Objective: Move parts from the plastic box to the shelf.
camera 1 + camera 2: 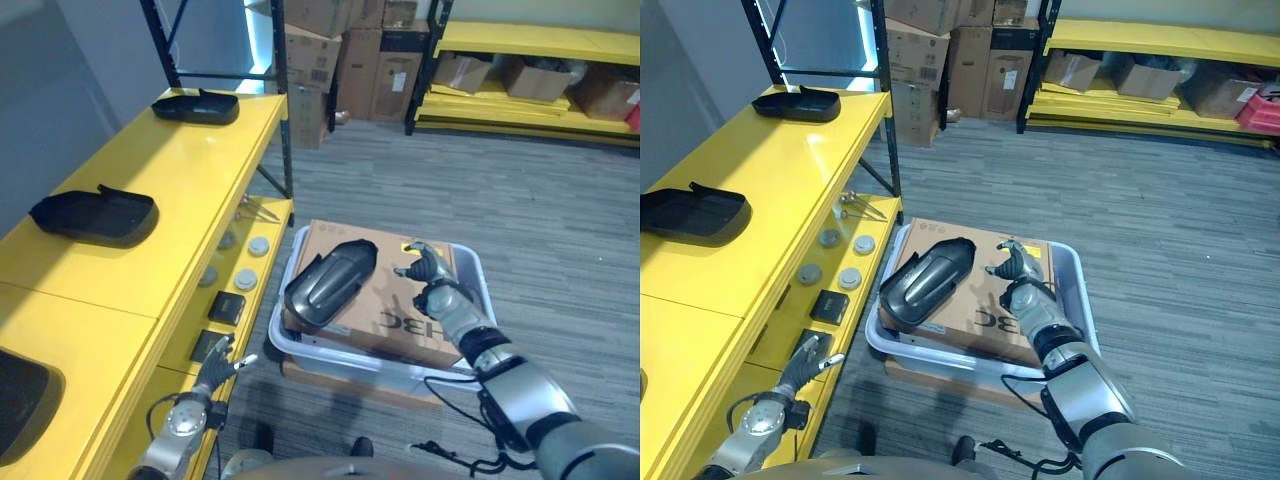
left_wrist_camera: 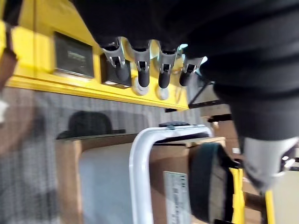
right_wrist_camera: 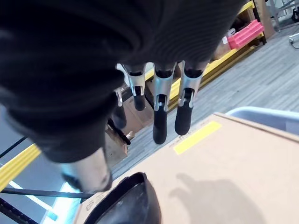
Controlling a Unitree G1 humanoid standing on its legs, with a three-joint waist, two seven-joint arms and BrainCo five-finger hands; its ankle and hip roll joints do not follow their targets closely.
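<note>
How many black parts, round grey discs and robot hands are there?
Black parts: 4, three on the yellow shelf at and, and one on the cardboard in the plastic box
Round grey discs: 4
Robot hands: 2, left and right
Total: 10

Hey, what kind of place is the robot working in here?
Probably a warehouse or parts stockroom: long yellow shelves holding black moulded parts, stacked cardboard boxes at the back, and a plastic box on the floor.
</note>
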